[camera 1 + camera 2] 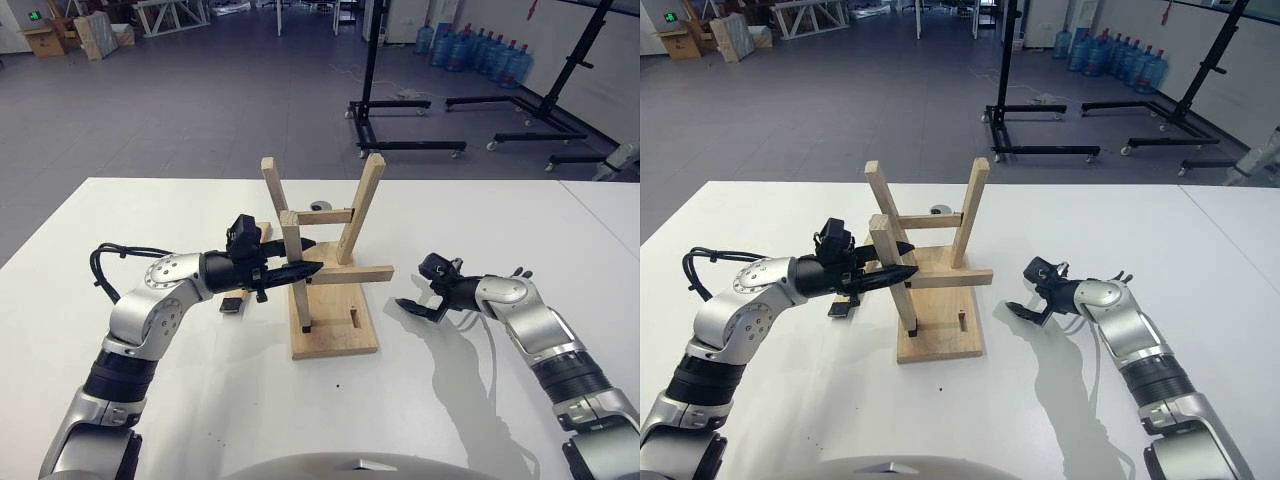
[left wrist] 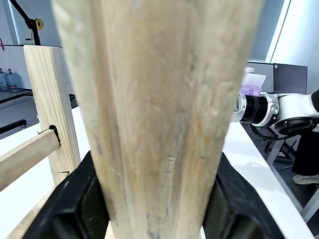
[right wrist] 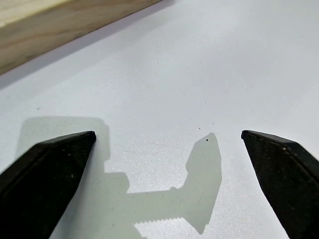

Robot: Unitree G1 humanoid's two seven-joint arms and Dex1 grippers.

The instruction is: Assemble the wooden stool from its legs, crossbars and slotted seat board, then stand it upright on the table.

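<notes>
Centrally in the eye views, we see the stool inverted, its seat board flat on the table. Our left gripper pinches the front leg; its wrist view adds black fingers hugging the wood. Our right gripper, right of the board, hangs spread over the tabletop.

The seat board lies flat on the white table. Three legs rise from it: near left, far left and far right. An upper crossbar links the far two and a lower crossbar juts from the near left leg, its right end free. The left gripper clamps the near left leg. The right gripper, fingers spread, sits just right of the board.
</notes>
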